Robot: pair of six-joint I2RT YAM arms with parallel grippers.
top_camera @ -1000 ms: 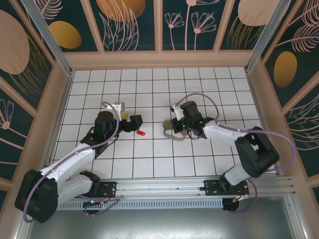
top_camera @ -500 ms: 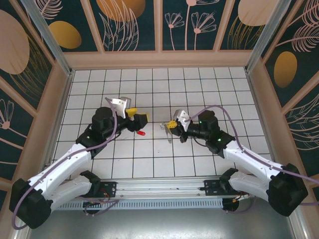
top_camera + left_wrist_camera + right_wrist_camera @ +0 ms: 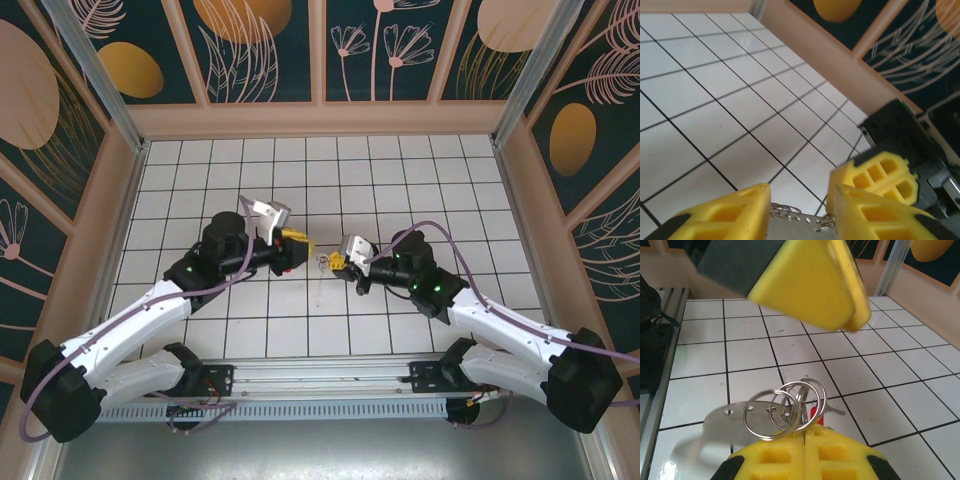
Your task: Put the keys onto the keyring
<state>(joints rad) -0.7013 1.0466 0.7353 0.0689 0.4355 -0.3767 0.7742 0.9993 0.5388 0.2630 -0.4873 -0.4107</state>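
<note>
While the red-headed key (image 3: 815,416) sits half-hidden behind the keyring (image 3: 715,425) pinched in the closed right gripper (image 3: 805,434), both arms meet above the middle of the tabletop (image 3: 400,180). The left gripper (image 3: 800,202) grips nothing yet.

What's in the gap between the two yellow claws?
The keyring, pinched by the right gripper and reaching toward the left gripper; clearest in the right wrist view.

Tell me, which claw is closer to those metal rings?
Right. The right gripper is shut on the keyring, rings sticking out past its tips. The left gripper hangs just across from them, jaws apart.
</note>
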